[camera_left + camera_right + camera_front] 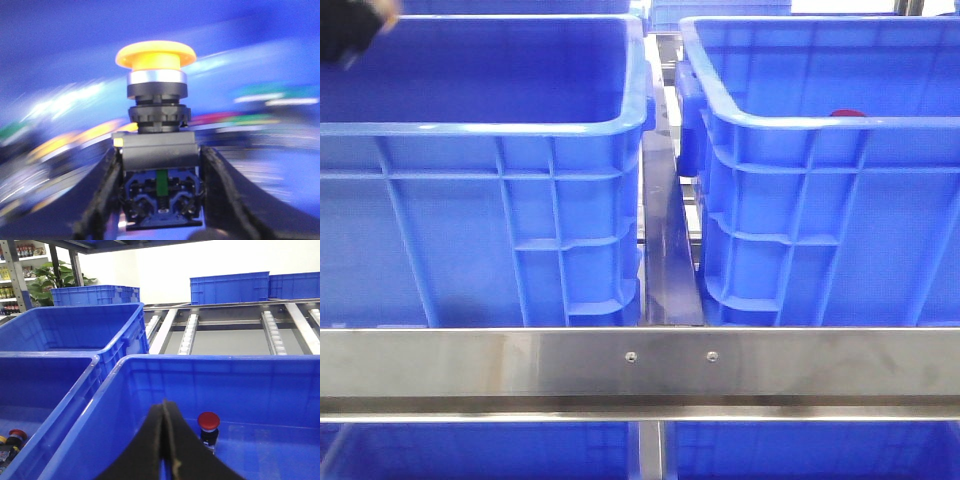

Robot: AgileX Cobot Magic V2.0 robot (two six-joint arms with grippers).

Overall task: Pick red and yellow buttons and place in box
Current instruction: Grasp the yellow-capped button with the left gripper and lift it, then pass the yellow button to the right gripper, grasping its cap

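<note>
My left gripper (159, 157) is shut on a yellow button (156, 55). It grips the button's black and blue base, with the mushroom cap pointing away from the fingers, and the background is motion-blurred. A dark part of the left arm (350, 25) shows over the left crate's (480, 128) far corner. A red button (208, 421) stands upright on the floor of the right box (210, 362). Its cap peeks over the box rim in the front view (848, 113). My right gripper (165, 407) is shut and empty, above this box and apart from the red button.
More buttons (12, 437) lie in the left crate's far right corner. A steel rail (640, 360) crosses in front of both crates, with a narrow metal gap (665, 240) between them. More blue crates (227, 287) stand on the roller conveyor (190, 332) behind.
</note>
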